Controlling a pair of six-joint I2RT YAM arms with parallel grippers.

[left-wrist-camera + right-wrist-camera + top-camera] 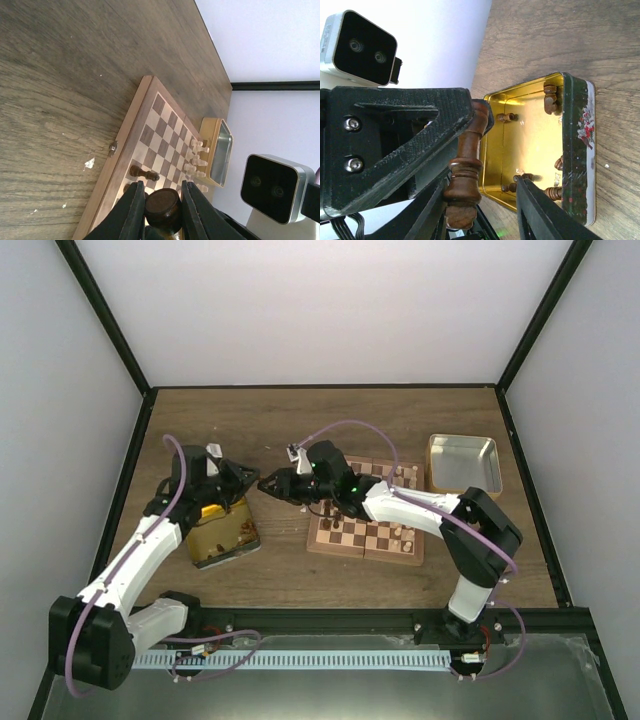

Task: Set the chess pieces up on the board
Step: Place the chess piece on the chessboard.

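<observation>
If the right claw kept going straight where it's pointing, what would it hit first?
Most likely the dark chess piece held by the left gripper. It sits between the fingers of the right gripper, with the gold tin behind.

Left gripper [476, 116] clamps a dark chessman [464, 175]; gold tin [575, 150] beside.

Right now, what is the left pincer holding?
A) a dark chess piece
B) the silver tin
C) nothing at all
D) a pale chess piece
A: in the left wrist view, the left pincer has its fingers closed on either side of a dark piece.
</observation>
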